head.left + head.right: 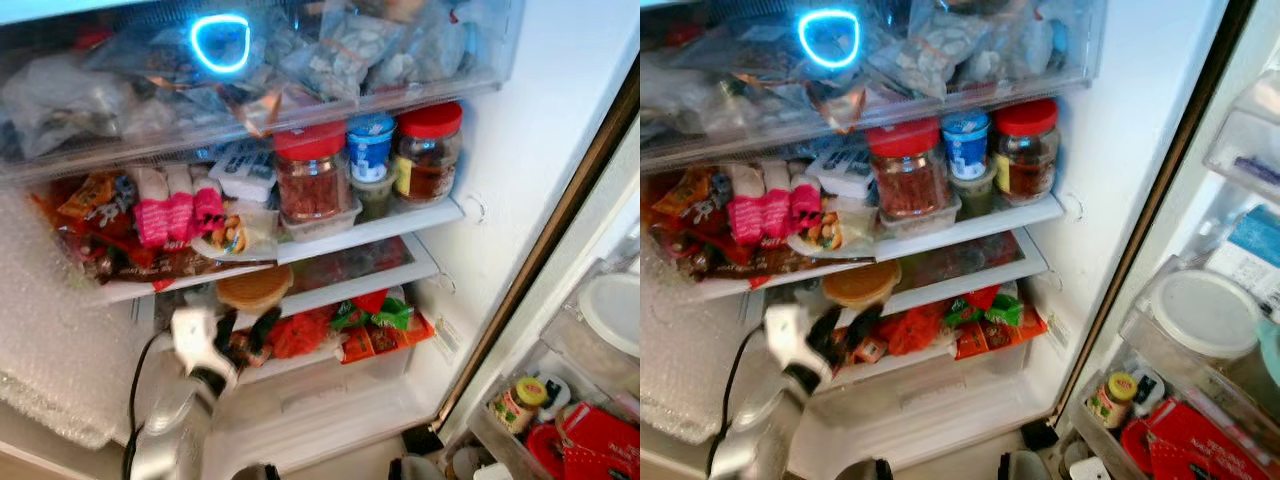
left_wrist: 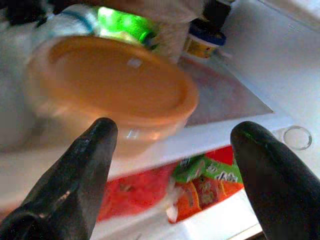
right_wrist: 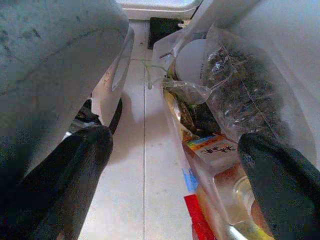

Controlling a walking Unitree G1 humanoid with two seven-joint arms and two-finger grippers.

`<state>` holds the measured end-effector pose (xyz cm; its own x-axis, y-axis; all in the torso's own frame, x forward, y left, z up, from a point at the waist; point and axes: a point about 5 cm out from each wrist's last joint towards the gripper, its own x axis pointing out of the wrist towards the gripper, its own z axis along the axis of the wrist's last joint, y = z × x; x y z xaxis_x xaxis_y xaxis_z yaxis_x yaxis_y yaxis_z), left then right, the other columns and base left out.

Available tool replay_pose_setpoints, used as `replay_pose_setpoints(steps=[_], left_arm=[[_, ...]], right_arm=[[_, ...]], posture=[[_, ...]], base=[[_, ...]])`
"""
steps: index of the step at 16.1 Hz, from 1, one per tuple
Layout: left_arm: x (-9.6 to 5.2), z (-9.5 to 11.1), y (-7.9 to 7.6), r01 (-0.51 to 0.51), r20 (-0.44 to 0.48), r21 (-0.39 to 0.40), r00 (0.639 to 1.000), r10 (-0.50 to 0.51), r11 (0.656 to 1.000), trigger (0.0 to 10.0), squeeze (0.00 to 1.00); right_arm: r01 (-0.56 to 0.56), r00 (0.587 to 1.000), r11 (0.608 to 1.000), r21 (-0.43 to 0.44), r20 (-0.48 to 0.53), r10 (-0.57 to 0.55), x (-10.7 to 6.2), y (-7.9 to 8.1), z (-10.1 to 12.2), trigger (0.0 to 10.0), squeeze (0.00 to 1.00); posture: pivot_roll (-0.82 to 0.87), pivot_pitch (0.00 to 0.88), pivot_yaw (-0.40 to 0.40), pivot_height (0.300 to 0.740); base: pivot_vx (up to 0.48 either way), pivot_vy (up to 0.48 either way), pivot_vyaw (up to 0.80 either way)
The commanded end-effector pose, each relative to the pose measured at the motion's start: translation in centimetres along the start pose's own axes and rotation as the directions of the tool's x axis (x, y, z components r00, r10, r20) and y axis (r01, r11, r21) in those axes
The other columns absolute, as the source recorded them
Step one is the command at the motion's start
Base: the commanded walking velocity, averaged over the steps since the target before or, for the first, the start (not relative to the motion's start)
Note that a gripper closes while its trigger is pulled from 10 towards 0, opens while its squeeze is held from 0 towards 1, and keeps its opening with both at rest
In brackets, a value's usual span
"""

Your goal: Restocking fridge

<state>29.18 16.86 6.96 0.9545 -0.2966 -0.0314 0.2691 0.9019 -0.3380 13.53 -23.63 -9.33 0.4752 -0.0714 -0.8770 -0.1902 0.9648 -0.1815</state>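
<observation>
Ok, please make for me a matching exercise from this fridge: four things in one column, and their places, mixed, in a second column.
Things:
1. orange-lidded container
2. blue-lidded cup
3. pink packets
4. left gripper

Places:
A. between two red-lidded jars
B. on the left of the upper shelf
C. on the middle shelf, just ahead of open fingers
D. raised toward the middle shelf

Pairs: 1-C, 2-A, 3-B, 4-D

White fridge shelf [image 1: 400,222], two red-lidded jars [image 1: 312,172] on it, orange-lidded tub [image 1: 255,288] on shelf below
</observation>
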Motion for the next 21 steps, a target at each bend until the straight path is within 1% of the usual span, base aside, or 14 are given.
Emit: replay_pose_setpoints(steps=[1, 2, 3, 6, 8, 9, 13, 14, 15, 16, 17, 18, 20, 21], left_arm=[[0.4, -0.6, 0.4, -0.006, -0.043, 0.051, 0.999, 0.008, 0.999, 10.0, 0.0], [0.7, -0.8, 0.6, -0.012, -0.056, 0.064, 0.998, 0.016, 0.998, 10.0, 0.0], [1.1, -1.0, 0.9, -0.03, -0.068, 0.052, 0.997, 0.034, 0.998, 10.0, 0.0], [3.3, -0.5, 0.9, -0.02, -0.083, 0.071, 0.996, 0.026, 0.997, 10.0, 0.0], [3.7, 0.0, 1.0, -0.029, -0.067, 0.06, 0.997, 0.033, 0.998, 10.0, 0.0], [3.5, -0.3, 1.0, -0.021, -0.069, 0.071, 0.997, 0.025, 0.997, 10.0, 0.0], [1.9, -1.0, 1.5, -0.014, -0.051, 0.1, 0.999, 0.019, 0.995, 10.0, 0.0], [0.8, -1.0, 1.7, -0.019, -0.029, 0.151, 0.999, 0.024, 0.988, 10.0, 0.0], [-0.1, -0.8, 1.7, -0.034, -0.012, 0.218, 0.999, 0.038, 0.975, 10.0, 0.0], [-0.8, -0.7, 2.0, -0.112, 0.024, 0.301, 0.994, 0.11, 0.947, 10.0, 0.0], [-1.1, -0.6, 2.3, -0.156, 0.048, 0.321, 0.988, 0.148, 0.934, 10.0, 0.0], [-1.9, -0.8, 2.7, -0.22, 0.072, 0.386, 0.975, 0.208, 0.896, 10.0, 0.0], [-3.3, -1.9, 3.6, -0.292, 0.066, 0.393, 0.955, 0.291, 0.872, 10.0, 0.0], [-3.5, -2.0, 3.7, -0.303, 0.064, 0.392, 0.951, 0.303, 0.869, 10.0, 0.0]], right_arm=[[-0.005, 1.0, 1.0, 0.014, 0.014, 0.005, 0.1, 0.4, 0.5, 10.0, 0.0], [-0.006, 1.0, 1.0, 0.015, 0.014, 0.005, 0.1, 0.4, 0.5, 10.0, 0.0], [-0.006, 1.0, 1.0, 0.02, 0.013, 0.006, 0.2, 0.5, 0.5, 10.0, 0.0], [-0.005, 1.0, 1.0, 0.029, 0.011, 0.005, 0.2, 0.5, 0.5, 10.0, 0.0], [-0.005, 1.0, 0.999, 0.033, 0.011, 0.004, 0.2, 0.6, 0.5, 10.0, 0.0], [-0.005, 1.0, 0.999, 0.033, 0.011, 0.005, 0.2, 0.6, 0.5, 10.0, 0.0], [-0.008, 1.0, 0.999, 0.036, 0.011, 0.008, 0.2, 0.7, 0.5, 10.0, 0.0], [-0.007, 1.0, 0.999, 0.039, 0.01, 0.006, 0.2, 0.8, 0.5, 10.0, 0.0], [-0.005, 1.0, 0.999, 0.043, 0.008, 0.005, 0.2, 0.8, 0.4, 10.0, 0.0], [-0.002, 1.0, 0.999, 0.054, 0.004, 0.001, 0.2, 0.7, 0.4, 10.0, 0.0], [0.0, 1.0, 0.998, 0.057, 0.002, 0.0, 0.2, 0.7, 0.3, 10.0, 0.0], [-0.004, 1.0, 0.999, 0.054, 0.0, 0.004, 0.2, 0.8, 0.3, 10.0, 0.0], [-0.008, 1.0, 0.999, 0.051, 0.002, 0.008, 0.2, 1.0, 0.3, 10.0, 0.0], [-0.008, 1.0, 0.999, 0.051, 0.002, 0.008, 0.2, 1.0, 0.3, 10.0, 0.0]], posture=[[-0.19, 0.022, 0.076, 0.638], [-0.19, 0.023, 0.081, 0.638], [-0.2, 0.023, 0.083, 0.638], [-0.2, 0.027, 0.084, 0.638], [-0.2, 0.026, 0.091, 0.638], [-0.2, 0.025, 0.09, 0.638], [-0.18, 0.019, 0.097, 0.638], [-0.17, 0.017, 0.101, 0.638], [-0.16, 0.015, 0.1, 0.638], [-0.14, 0.011, 0.098, 0.638], [-0.14, 0.011, 0.098, 0.638], [-0.14, 0.009, 0.096, 0.638], [-0.14, 0.0, 0.104, 0.638], [-0.14, 0.0, 0.104, 0.638]], base=[[0.0, 0.0, 0.0], [0.0, 0.0, 0.0], [0.0, 0.0, 0.0], [0.0, 0.0, 0.0], [0.0, 0.0, 0.0], [0.0, 0.0, 0.0], [0.0, 0.0, 0.0], [0.0, 0.0, 0.0], [0.0, 0.0, 0.0], [0.0, 0.0, 0.0], [0.0, 0.0, 0.0], [0.0, 0.0, 0.0], [0.0, 0.0, 0.0], [0.0, 0.0, 0.0]])
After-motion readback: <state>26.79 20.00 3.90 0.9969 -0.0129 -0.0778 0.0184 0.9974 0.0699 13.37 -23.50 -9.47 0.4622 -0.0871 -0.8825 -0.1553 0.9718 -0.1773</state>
